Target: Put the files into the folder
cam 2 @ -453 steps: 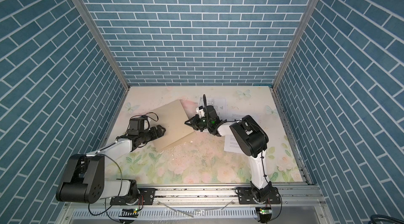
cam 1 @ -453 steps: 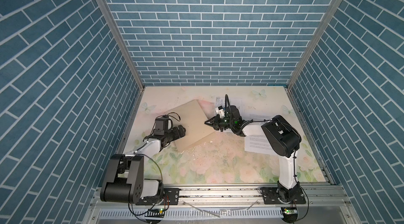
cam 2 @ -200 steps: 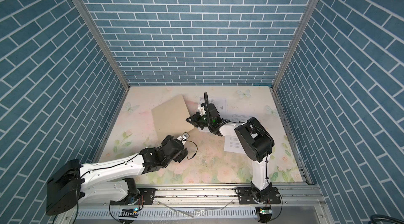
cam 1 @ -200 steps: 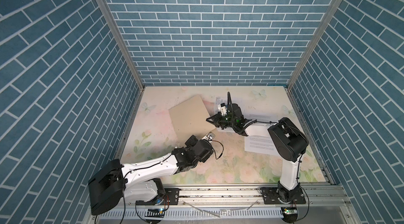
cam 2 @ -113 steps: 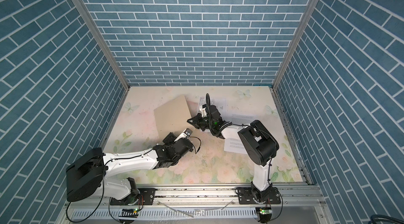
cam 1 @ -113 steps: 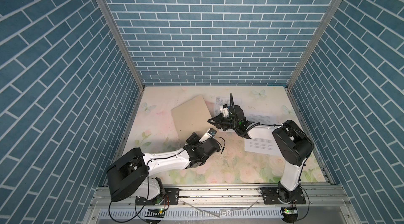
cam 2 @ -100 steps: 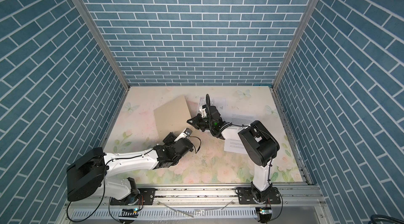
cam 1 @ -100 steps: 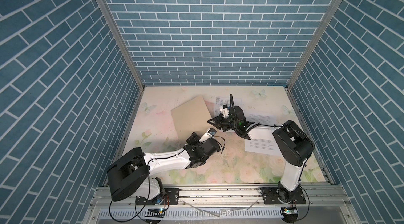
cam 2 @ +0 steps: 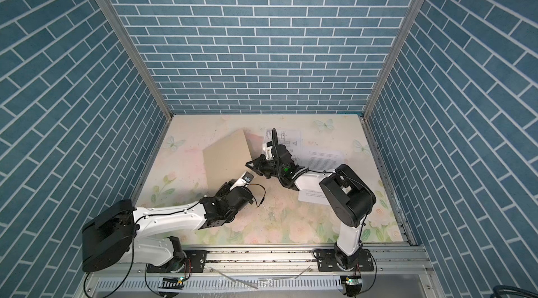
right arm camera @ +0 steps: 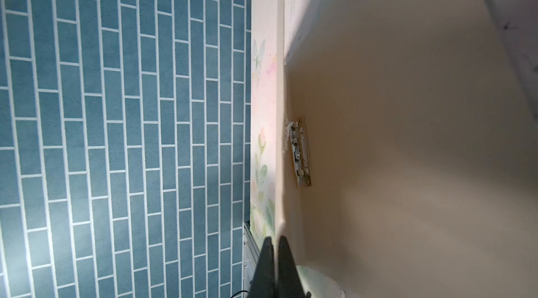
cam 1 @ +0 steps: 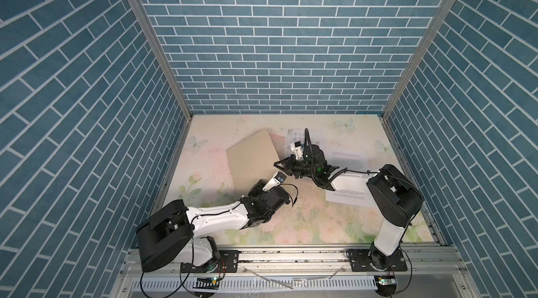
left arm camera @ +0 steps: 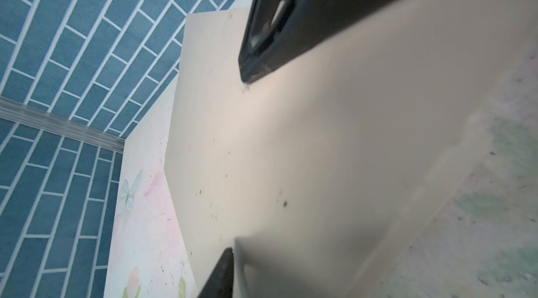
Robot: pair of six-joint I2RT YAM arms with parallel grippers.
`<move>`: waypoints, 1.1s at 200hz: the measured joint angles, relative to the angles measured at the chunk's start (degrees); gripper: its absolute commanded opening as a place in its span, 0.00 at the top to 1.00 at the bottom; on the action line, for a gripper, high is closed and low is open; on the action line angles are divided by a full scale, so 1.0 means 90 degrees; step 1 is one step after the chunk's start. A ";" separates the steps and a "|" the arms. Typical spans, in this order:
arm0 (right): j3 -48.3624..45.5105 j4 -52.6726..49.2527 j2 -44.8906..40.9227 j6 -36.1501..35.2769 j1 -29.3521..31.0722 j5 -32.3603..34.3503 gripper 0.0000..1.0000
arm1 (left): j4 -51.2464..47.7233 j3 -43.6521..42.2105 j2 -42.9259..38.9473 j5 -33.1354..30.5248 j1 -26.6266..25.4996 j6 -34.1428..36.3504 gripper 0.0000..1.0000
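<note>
1. The folder (cam 1: 250, 157) lies on the table (cam 1: 203, 183) left of centre. Its cover is raised along the right edge, so the inside and its metal fastener (right arm camera: 300, 154) show in the right wrist view.
2. The right gripper (cam 1: 276, 164) is pressed together on that raised edge. In its wrist view the thin card runs straight into the closed tips.
3. The left gripper (cam 1: 258, 185) sits at the folder's near corner. Its fingers (left arm camera: 291, 20) are spread, one over the card and one at its edge, and we see no pinch there.
4. The files lie outside the folder. The drawing sheet (cam 1: 295, 136) is just beyond the right gripper. The text sheet (cam 1: 348, 157) is further right, and part of it seems hidden under the right arm (cam 1: 349, 183).
5. We judge the cover light and stiff enough to stand as a flap, but ready to bow. A pinch on the free edge suits it, while a corner grip would likely twist it.
6. We judge the sheets limp, very light and flat to the table, so they are hard to get under. We would press and drag one until an edge lifts or overhangs. Then we would pinch a short edge or a corner gently, since paper creases and slips easily.
</note>
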 measured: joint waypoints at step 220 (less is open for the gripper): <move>-0.1270 -0.1989 -0.2671 -0.1598 -0.1064 0.1311 0.35 | 0.2059 -0.1343 -0.2098 0.0330 -0.0010 -0.0068 0.96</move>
